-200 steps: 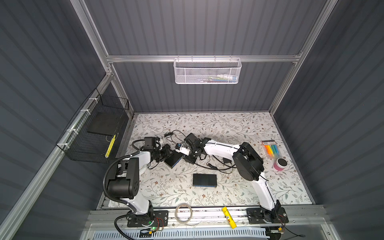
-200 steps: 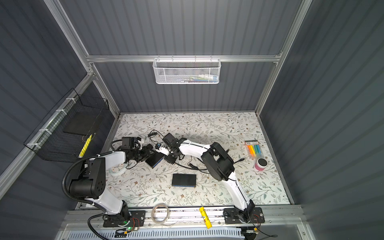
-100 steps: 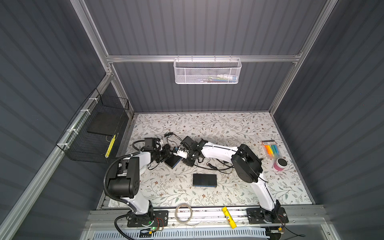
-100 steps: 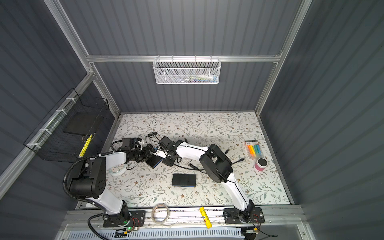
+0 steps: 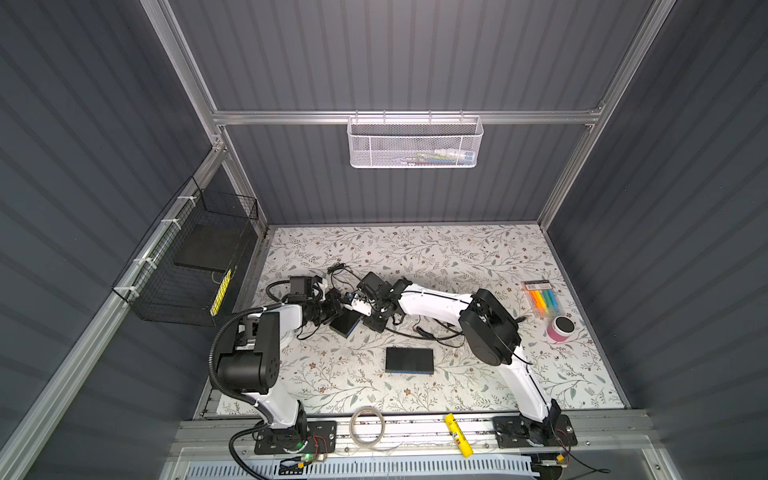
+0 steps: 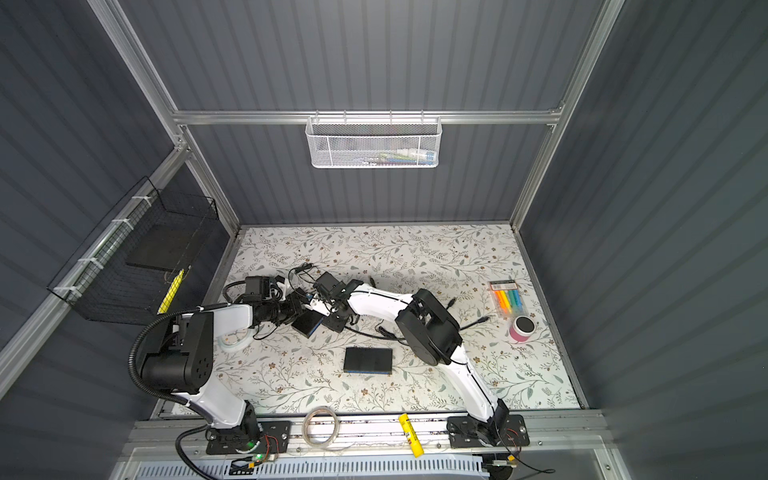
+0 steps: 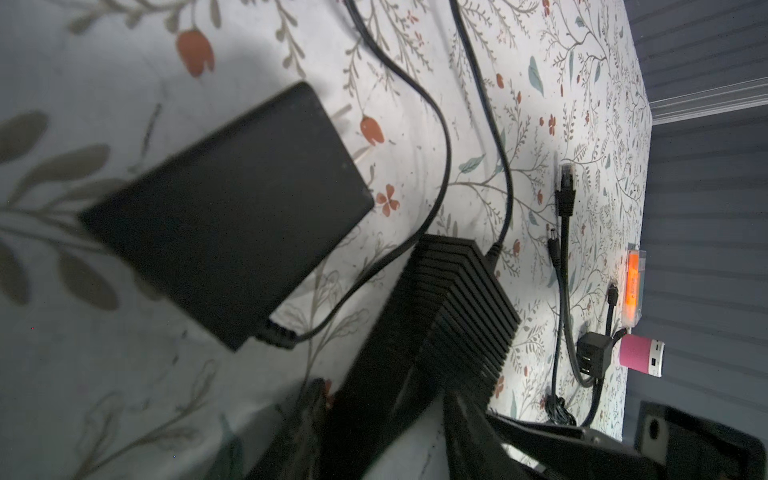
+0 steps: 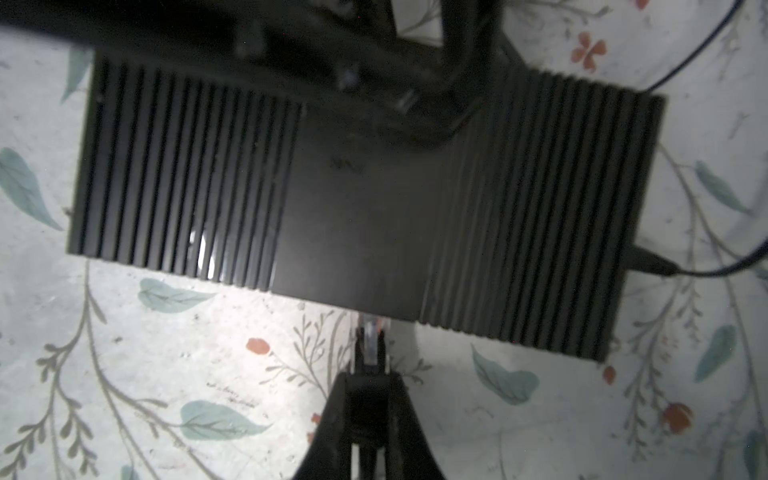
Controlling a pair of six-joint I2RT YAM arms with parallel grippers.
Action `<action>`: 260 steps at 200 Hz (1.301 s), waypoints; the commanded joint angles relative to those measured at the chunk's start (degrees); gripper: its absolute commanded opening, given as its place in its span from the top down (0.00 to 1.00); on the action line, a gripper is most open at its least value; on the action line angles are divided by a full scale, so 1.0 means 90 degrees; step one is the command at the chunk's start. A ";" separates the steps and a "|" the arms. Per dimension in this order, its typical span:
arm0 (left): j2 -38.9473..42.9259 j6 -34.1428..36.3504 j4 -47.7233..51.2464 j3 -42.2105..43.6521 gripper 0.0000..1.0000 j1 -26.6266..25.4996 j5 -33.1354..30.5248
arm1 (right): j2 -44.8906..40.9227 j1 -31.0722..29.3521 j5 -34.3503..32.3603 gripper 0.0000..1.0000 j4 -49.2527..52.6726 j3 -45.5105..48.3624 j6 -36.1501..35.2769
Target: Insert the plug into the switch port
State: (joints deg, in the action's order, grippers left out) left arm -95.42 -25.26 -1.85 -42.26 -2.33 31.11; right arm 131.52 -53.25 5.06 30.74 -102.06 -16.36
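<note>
- Looking down from above, the flowery table [image 5: 457, 257] is the biggest thing. All the work is at about 9 o'clock from its middle.
- The right arm [image 5: 436, 301] has swung toward 9 o'clock since a second ago. Its end is now right next to the end of the left arm [image 5: 286, 316]. I think this means the plug has been carried over to the switch and the push-in step is just starting.
- The switch [image 5: 345, 324] is a black box with ridges. It lies at about 7 o'clock from the right gripper [image 5: 359, 304], very close. It has hardly moved.
- The left gripper [image 7: 386, 399] is part open around the switch and has not closed on it yet.
- The right gripper is pinched tight on the plug.
- The plug [image 8: 370, 340] is small and clear. It pokes out past the gripper's tips, and its nose touches the long side of the switch.
- The port is hidden under the switch's top, so I cannot tell if the plug is in yet. I think it needs one straight little push.
</note>
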 commanded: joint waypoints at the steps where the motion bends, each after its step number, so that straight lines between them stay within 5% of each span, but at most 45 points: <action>1: -0.0118 -0.0032 0.0057 0.0116 0.53 -0.0034 0.0120 | 0.0220 -0.0019 -0.0172 0.97 0.0168 -0.0248 0.0135; 260: -0.0484 -0.0347 -0.0774 0.0638 0.55 -0.0542 0.0417 | 0.0581 0.0107 0.0370 0.98 -0.0367 -0.0944 0.0362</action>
State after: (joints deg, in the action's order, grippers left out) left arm -98.63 -26.59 -14.52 -40.42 -4.95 31.27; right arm 134.47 -52.07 6.17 35.70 -107.92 -14.81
